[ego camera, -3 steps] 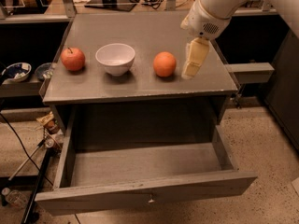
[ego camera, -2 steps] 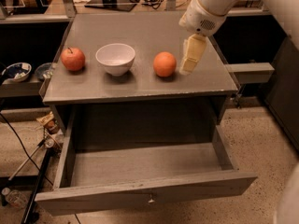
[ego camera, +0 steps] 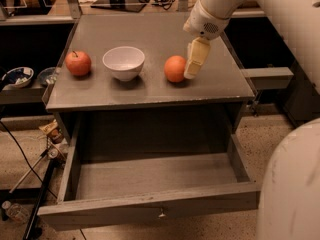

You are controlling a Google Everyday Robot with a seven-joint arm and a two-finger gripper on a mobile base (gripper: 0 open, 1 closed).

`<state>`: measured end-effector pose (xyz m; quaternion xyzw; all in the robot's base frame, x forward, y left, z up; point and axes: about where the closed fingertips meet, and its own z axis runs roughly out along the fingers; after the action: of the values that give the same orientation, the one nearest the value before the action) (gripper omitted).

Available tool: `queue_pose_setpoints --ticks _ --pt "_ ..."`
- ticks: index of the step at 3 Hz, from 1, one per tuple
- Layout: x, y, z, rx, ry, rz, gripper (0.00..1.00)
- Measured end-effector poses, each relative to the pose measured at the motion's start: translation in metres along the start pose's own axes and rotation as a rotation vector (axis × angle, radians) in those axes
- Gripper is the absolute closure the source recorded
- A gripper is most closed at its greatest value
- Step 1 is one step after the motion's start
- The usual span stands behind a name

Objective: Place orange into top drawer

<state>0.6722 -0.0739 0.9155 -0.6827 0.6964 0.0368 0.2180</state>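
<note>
The orange (ego camera: 175, 68) is seen on the desk (ego camera: 150, 31), right of the middle. The claw (ego camera: 192, 66) is set just beside its right side; how open it is cannot be told. Grabbing seems to be the step. Next, the orange must be lifted into the open top drawer (ego camera: 150, 206) below.

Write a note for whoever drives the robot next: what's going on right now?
Gripper: still above the grey wooden tabletop, close beside the right side of the small round orange fruit; no lift yet.
Orange: on the tabletop, right of the white bowl.
Wide grey wooden top drawer: pulled open, nothing inside.
Done: drawer open. Left: grasp orange, carry it down, release in drawer.
</note>
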Motion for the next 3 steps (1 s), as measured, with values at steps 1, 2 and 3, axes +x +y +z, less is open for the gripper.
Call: queue_pose_setpoints --ticks 1,2,3 --pt "-0.021 -0.007 0.023 -0.032 -0.024 -0.029 0.0" --pt "-0.021 -0.007 0.024 -0.033 -0.024 -0.029 0.0" --pt "-0.02 -0.007 0.045 -0.063 -0.038 -0.011 0.0"
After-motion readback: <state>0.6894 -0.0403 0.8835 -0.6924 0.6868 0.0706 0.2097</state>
